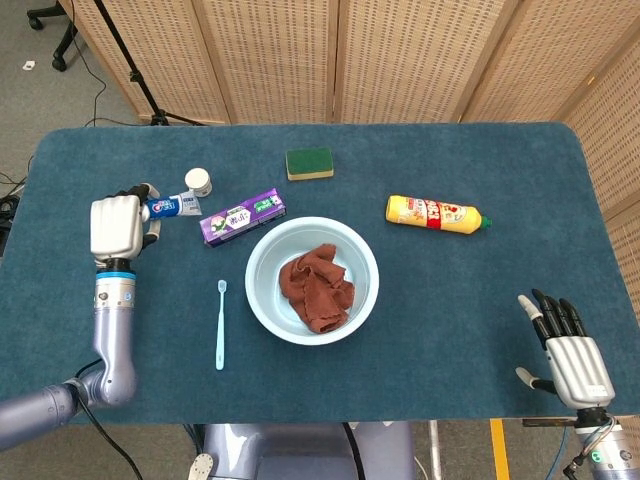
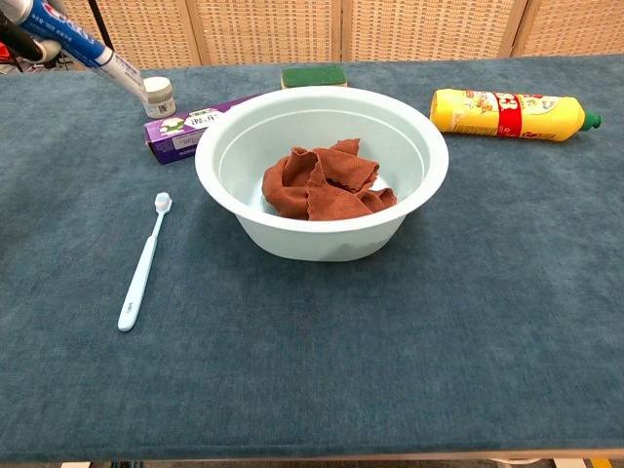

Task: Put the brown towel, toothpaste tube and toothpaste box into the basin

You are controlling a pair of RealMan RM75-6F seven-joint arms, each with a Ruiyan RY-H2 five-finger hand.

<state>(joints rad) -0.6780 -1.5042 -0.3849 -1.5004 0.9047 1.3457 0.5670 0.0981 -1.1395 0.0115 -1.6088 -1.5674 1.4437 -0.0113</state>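
White-and-blue toothpaste tube [image 1: 172, 207], gripped aloft by the left hand [image 1: 116, 226], points its long axis right toward the pale-blue plastic basin [image 1: 262, 296], which lies right and nearer; right hand [image 1: 566, 352] idles open.

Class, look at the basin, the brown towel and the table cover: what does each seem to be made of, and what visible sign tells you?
Basin: probably plastic, with smooth pale-blue walls and a soft sheen. Brown towel: soft matte cloth that lies crumpled in folds. Table cover: seemingly felt or short-pile fabric, dull blue and faintly mottled.
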